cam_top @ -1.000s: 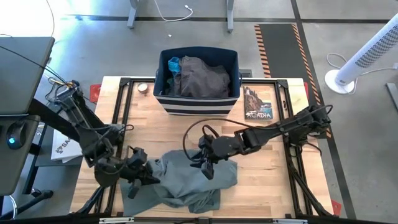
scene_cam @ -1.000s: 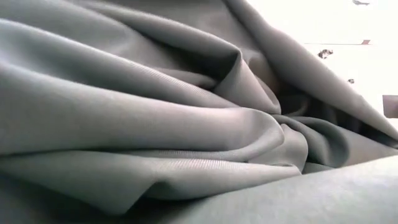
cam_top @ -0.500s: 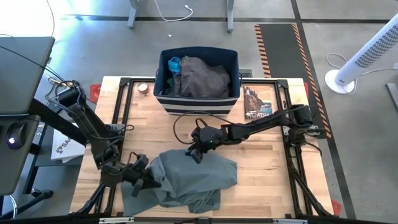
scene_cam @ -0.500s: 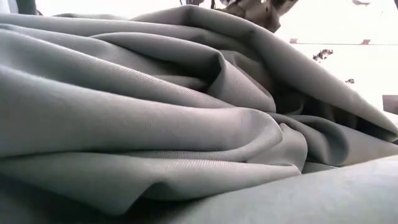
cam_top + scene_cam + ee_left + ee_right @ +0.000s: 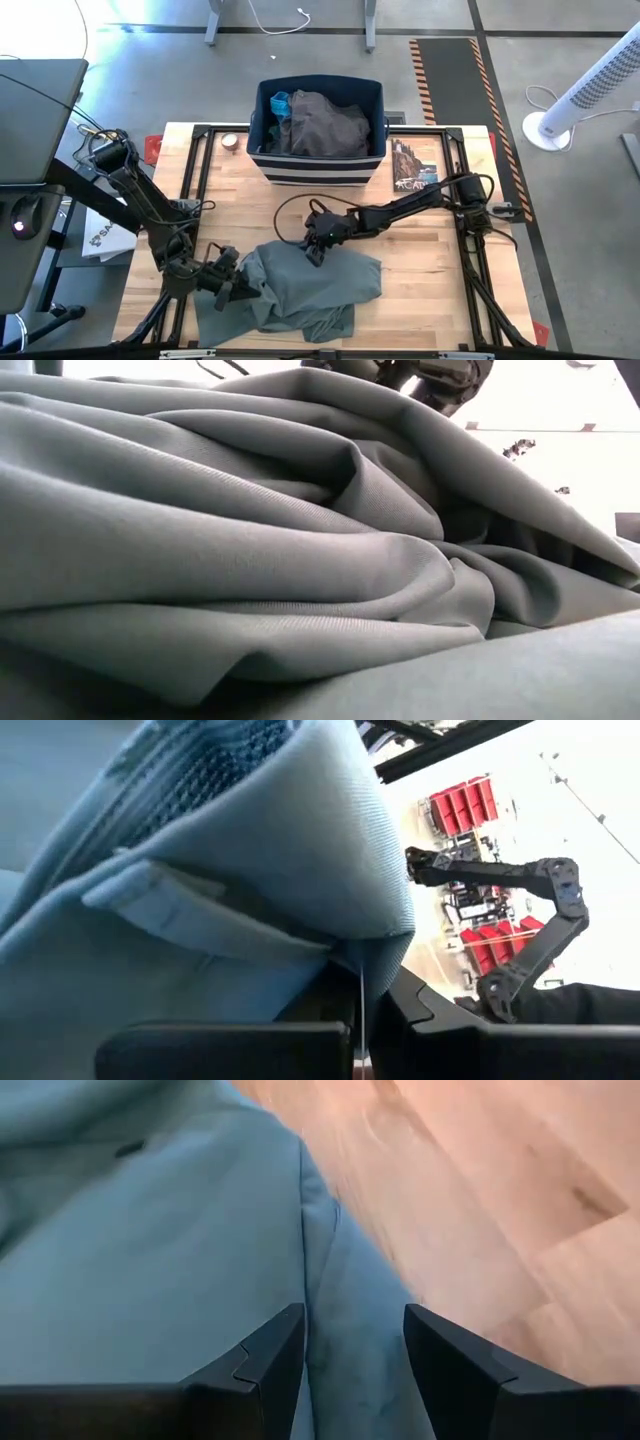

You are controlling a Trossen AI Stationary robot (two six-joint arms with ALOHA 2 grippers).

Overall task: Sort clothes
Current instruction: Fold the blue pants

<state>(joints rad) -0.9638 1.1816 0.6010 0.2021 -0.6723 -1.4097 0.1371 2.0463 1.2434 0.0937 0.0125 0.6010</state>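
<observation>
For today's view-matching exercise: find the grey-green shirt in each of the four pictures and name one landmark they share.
High view: grey-green shirt lies crumpled at the table's near edge.
Low view: shirt fills nearly the whole picture.
Left wrist view: a fold sits clamped in the left pincer.
Right wrist view: shirt beneath the open right pincer.
Shared landmark: the shirt's folds.

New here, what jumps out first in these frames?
The grey-green shirt, crumpled at the table's near edge, fills the low view. The left gripper is shut on its left edge, and the right gripper hangs open over its far edge. Behind them, the navy striped bin at the far side holds dark trousers and a blue piece.
</observation>
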